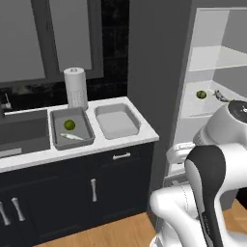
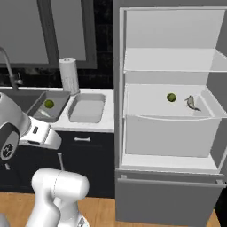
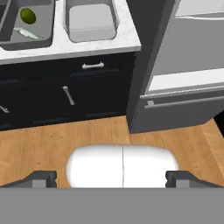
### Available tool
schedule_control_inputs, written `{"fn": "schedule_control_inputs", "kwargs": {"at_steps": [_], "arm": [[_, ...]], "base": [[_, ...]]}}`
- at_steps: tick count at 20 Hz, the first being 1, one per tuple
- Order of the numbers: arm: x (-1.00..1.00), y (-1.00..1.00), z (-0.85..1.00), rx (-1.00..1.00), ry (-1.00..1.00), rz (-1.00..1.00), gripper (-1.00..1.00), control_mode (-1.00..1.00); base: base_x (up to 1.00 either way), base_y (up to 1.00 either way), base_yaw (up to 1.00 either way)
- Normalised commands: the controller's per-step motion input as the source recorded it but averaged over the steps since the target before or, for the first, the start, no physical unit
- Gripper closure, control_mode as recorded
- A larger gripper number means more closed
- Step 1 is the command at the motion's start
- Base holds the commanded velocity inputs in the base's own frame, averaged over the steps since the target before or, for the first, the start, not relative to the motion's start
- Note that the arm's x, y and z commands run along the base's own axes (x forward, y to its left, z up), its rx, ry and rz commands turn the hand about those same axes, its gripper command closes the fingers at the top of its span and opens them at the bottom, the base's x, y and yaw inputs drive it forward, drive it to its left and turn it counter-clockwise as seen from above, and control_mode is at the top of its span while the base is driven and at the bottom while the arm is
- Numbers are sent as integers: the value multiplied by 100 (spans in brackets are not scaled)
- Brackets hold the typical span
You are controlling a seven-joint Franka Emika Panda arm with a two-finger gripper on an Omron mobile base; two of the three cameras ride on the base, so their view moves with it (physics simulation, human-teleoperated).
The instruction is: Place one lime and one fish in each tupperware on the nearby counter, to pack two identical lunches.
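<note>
Two grey tupperware tubs sit side by side on the white counter (image 1: 144, 132). The left tupperware (image 1: 85, 126) holds a green lime (image 1: 70, 125) and a pale fish (image 1: 72, 137); the hand view shows that lime (image 3: 28, 16) and fish (image 3: 27, 33) too. The right tupperware (image 1: 117, 120) (image 3: 90, 22) has nothing in it. On a shelf of the open fridge lie a second lime (image 2: 171, 97) and a second fish (image 2: 192, 103). My gripper (image 3: 111, 179) is open and holds nothing; it hangs over the wooden floor in front of the cabinets, well back from the counter and the fridge.
A paper towel roll (image 1: 76, 88) stands behind the tubs. A dark sink basin (image 1: 24, 132) with a faucet (image 2: 9, 66) lies left of them. The fridge (image 2: 168, 133) stands open right of the counter, its lower drawer shut. Navy cabinets (image 1: 91, 188) have silver handles.
</note>
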Motion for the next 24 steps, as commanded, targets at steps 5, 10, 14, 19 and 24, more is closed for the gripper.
{"fn": "schedule_control_inputs", "kwargs": {"at_steps": [5,10,14,19,24], "arm": [[0,0,0,0,0,0,-100,100],[0,0,0,0,0,0,-100,100],[0,0,0,0,0,0,-100,100],[0,0,0,0,0,0,-100,100],[0,0,0,0,0,0,-100,100]], "base": [[17,-100,0],[23,-97,0],[67,-31,0],[72,-11,0],[2,-65,0]]}}
